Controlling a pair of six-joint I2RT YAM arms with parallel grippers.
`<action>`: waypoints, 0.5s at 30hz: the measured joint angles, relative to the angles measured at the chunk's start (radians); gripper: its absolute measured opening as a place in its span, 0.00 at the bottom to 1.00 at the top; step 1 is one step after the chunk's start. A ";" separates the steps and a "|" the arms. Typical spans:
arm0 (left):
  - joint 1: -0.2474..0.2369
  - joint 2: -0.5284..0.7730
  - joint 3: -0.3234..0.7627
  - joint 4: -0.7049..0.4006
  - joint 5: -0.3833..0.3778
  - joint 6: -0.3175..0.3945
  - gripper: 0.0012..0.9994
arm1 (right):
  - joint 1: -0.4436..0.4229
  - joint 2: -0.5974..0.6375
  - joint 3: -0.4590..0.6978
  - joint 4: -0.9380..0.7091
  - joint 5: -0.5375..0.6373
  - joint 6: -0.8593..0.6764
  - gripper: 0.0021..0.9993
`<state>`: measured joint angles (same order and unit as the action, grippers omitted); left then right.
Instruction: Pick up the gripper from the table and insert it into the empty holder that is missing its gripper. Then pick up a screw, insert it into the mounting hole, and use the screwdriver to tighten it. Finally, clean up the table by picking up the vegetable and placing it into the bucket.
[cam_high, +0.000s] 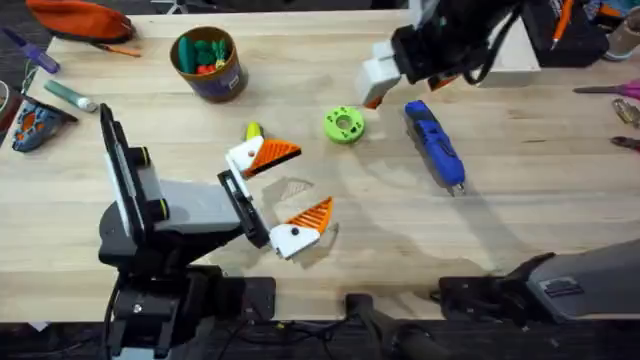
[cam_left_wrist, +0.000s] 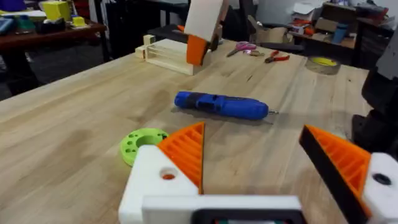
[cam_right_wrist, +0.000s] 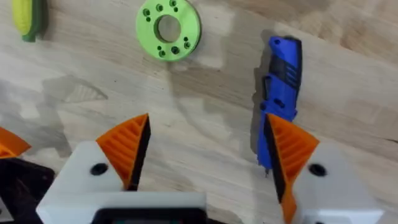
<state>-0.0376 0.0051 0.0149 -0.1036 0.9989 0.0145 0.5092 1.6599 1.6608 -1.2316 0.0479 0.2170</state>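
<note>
Raised over the pale wooden table (cam_high: 560, 210), the left gripper (cam_high: 285, 195) holds nothing, its ribbed orange wedge pads (cam_left_wrist: 186, 149) on white angular bases spread wide. The right gripper (cam_right_wrist: 205, 158), likewise wide and unladen, hovers above the blue pen-shaped screwdriver (cam_high: 434, 143). Nearby lie a green perforated disc (cam_high: 344, 125), the yellow-green vegetable (cam_high: 253, 131), apparently partly hidden, and the round brown bucket (cam_high: 208, 64).

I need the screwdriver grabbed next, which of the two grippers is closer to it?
The right gripper, open right beside the blue screwdriver; the left gripper sits farther off, on the other side of the green disc.
</note>
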 joint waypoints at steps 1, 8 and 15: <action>0.000 0.000 0.000 0.000 0.000 0.000 0.99 | 0.008 0.007 0.000 0.000 0.005 0.002 0.98; 0.000 0.000 0.000 0.000 0.000 0.000 0.99 | 0.063 0.100 0.000 0.011 0.016 0.007 0.98; 0.000 0.000 0.000 0.000 0.000 0.000 0.99 | 0.077 0.201 0.000 0.036 0.035 -0.008 0.98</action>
<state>-0.0376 0.0051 0.0147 -0.1039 0.9989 0.0143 0.5865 1.8611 1.6608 -1.1960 0.0830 0.2088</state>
